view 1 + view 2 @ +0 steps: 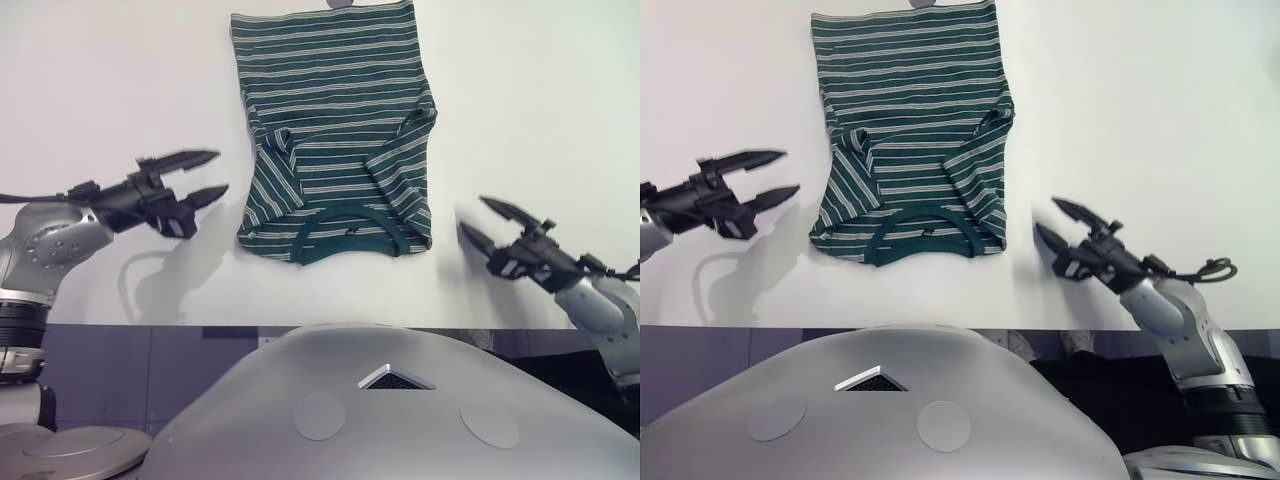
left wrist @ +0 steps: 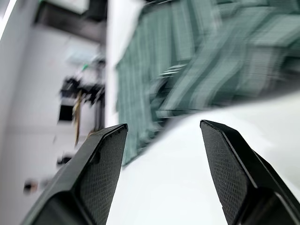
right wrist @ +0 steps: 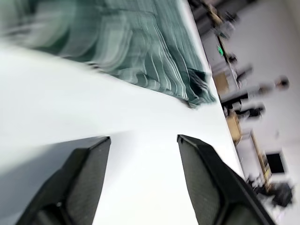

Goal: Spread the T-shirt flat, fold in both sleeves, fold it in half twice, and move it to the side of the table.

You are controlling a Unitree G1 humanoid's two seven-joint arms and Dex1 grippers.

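Stripes of thin white run across the dark green cotton T-shirt (image 1: pixel 335 130), which lies flat on the plain white table (image 1: pixel 540 120) in the gap between the two pairs of black fingers, touching neither. Its two short sleeves are turned in over the chest, one sleeve (image 1: pixel 272 185) on the side nearer the left fingers and the other sleeve (image 1: pixel 400 160) on the side nearer the right fingers, so the body makes a rough oblong. The dark green ribbed collar (image 1: pixel 345 228) is at the end roughly level with the fingertips, while the hem is at the far end, well beyond them. The left gripper (image 1: pixel 220 171) hangs just beside the T-shirt's edge, its tips aimed at the folded sleeve. Its two tapered black fingers (image 2: pixel 101 168) are spread apart and clasp nothing; in the left wrist view bare table shows between them and striped cloth lies ahead of the tips. The right gripper (image 1: pixel 472 212) sits near the collar-end corner on the opposite side, apart from the cloth, tips pointing toward the T-shirt and slightly up the table. Its textured black fingers (image 3: pixel 206 173) are likewise parted and empty, with white tabletop between them and the T-shirt's edge lying past their tips in the right wrist view.
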